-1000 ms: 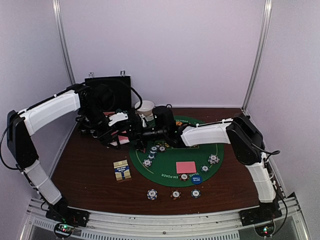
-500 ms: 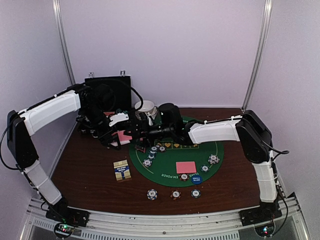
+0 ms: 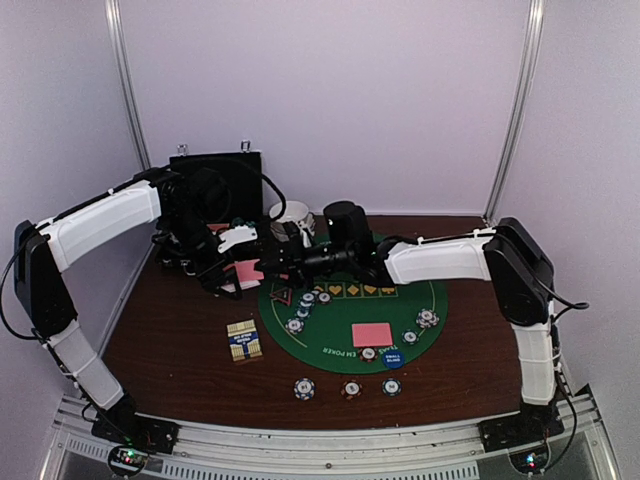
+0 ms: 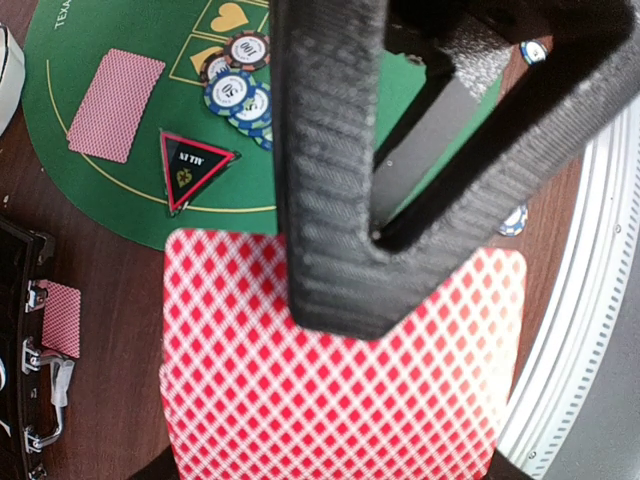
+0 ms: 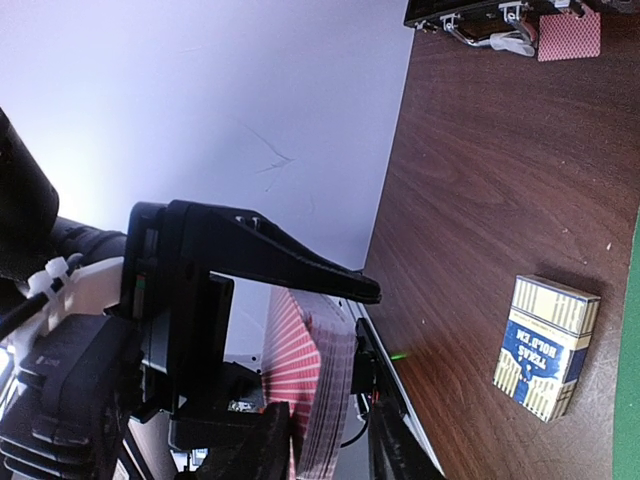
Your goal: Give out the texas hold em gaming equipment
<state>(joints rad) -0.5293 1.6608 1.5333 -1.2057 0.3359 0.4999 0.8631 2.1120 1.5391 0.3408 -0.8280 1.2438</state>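
Overhead, the left gripper (image 3: pixel 232 262) is seen clamped on a deck of pink-backed cards (image 3: pixel 247 272) above the left part of the table (image 3: pixel 180 340), just off the green poker mat (image 3: pixel 340 318). The right gripper (image 3: pixel 275 258) is set against that deck, its jaws lost among dark parts. "EM POKER" can be read on the mat's near edge; the writing on the blue disc (image 3: pixel 392 358) is too small to read. A single card (image 3: pixel 371 334) is laid face down on the mat, and three striped chips (image 3: pixel 351 388) are lined up on the table in front of it.

From the left wrist, the deck is half hidden by the black fingers (image 4: pixel 330 150). "TEXA" is cut off at the frame edge, "100" is read on a poker chip (image 4: pixel 248 48), and the lettering on the red triangle token (image 4: pixel 195 168) cannot be made out.

From the right wrist, the right fingers (image 5: pixel 392 445) are seen flanking the fanned deck's edge, cropped at the bottom. Whether a card is pinched cannot be told. A card box (image 5: pixel 545 345) is seen on the table, its label reading "TEXAS HOLD'EM".
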